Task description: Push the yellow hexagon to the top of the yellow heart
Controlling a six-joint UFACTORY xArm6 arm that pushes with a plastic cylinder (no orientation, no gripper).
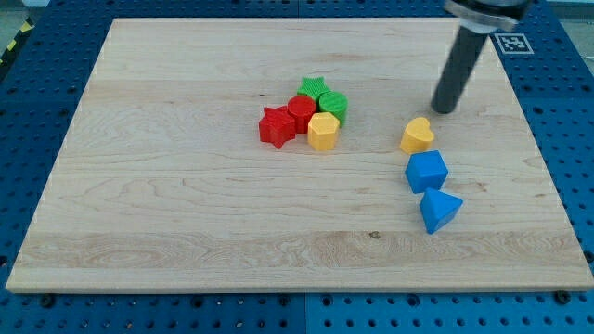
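Observation:
The yellow hexagon sits near the board's middle, touching the red cylinder and the green cylinder. The yellow heart lies to the view's right of it, well apart. My tip rests on the board just above and to the right of the yellow heart, a small gap away. The rod rises toward the view's top right.
A red star and a green star complete the central cluster. A blue cube lies just below the yellow heart, and a blue triangular block below that. The wooden board lies on a blue pegboard.

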